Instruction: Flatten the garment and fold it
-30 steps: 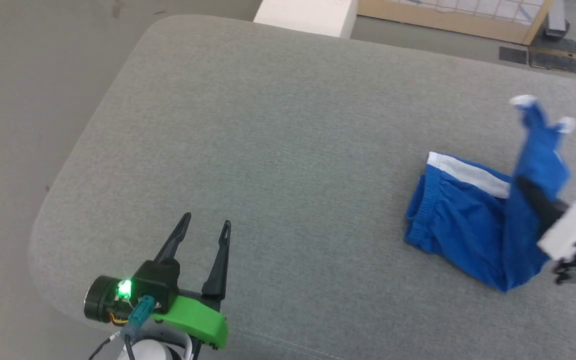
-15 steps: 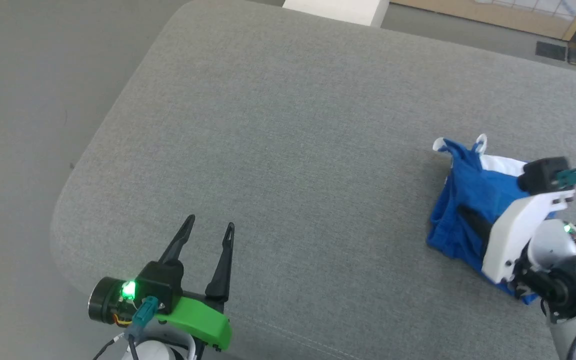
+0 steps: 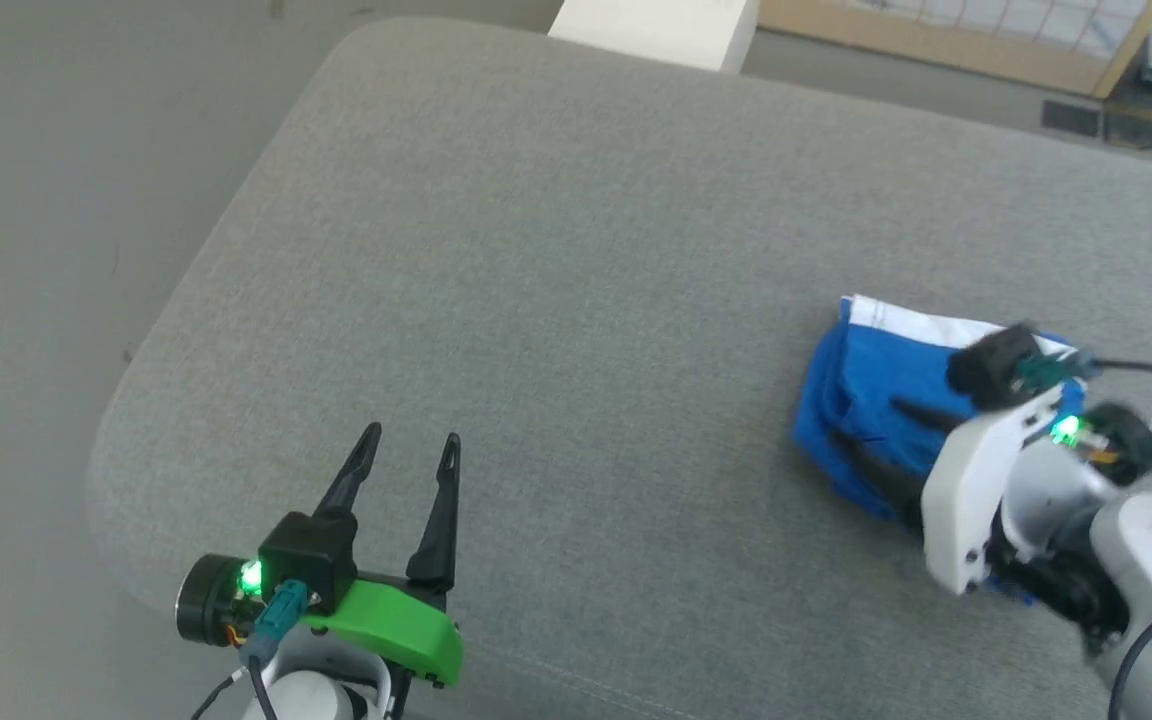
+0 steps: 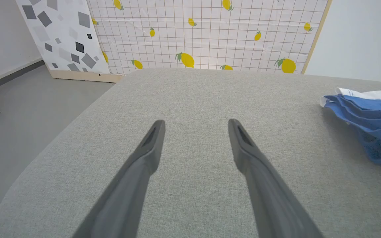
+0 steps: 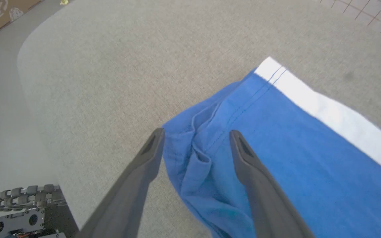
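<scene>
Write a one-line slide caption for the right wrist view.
Open right gripper at rumpled edge of blue shorts on grey cushion.

Lab, lemon-print backdrop panel [image 4: 210, 33], grey padded table [image 3: 536, 250]

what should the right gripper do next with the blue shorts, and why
Probably lower and shut the right gripper on the bunched edge of the bright blue fabric shorts: its open fingers straddle that rumpled fold, and the shorts lie folded over, rumpled along one edge, on the grey padded surface.
</scene>
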Tool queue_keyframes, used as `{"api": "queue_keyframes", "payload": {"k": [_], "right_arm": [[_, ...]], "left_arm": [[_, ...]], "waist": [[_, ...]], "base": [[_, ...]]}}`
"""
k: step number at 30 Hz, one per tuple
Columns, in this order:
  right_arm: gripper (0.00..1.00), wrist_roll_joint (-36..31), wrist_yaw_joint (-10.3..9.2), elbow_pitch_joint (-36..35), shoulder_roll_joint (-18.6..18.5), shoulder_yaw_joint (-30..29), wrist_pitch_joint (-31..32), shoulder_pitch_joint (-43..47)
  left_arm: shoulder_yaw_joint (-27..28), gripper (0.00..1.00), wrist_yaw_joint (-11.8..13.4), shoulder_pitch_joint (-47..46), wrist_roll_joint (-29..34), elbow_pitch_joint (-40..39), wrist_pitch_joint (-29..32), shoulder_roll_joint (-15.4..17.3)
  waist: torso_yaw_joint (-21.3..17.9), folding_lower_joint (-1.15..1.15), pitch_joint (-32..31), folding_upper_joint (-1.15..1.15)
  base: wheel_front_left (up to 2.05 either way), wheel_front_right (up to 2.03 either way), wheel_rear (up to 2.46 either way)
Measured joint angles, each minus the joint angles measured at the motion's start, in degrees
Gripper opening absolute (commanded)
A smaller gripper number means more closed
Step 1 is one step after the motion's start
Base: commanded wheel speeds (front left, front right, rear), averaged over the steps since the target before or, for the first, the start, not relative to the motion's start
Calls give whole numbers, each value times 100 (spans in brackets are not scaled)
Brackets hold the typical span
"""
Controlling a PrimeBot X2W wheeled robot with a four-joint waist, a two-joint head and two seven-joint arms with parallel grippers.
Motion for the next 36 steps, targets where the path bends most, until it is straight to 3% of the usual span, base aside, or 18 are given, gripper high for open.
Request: {"api": "queue_keyframes", "payload": {"k": [11,16,23,29,36], "right_arm": [[100,-363,1,2,-899,-309,-1903,-622],[100,-500,4,190,-972,-886,-2507,-379],[100,-760,5,-107,-708,-1945,-3000,610],[100,-1223,7,-699,58,-2658,-3011,1513],[100,-1696,7,-1044,762,-3071,-2925,2153]], "left_arm": [[115,100,49,13,-151,-57,42,122],[168,100,93,19,-200,-140,110,208],[297,100,118,55,-308,-257,169,297],[360,100,145,57,-353,-368,196,383],[313,100,134,55,-354,-426,253,453]], "waist": [[-480,0,-410,0],[-755,0,-572,0],[-1115,0,-789,0],[-1401,0,-845,0],[-1543,0,-723,0]], "base": [[0,0,0],[0,0,0],[0,0,0],[0,0,0],[0,0,0]]}}
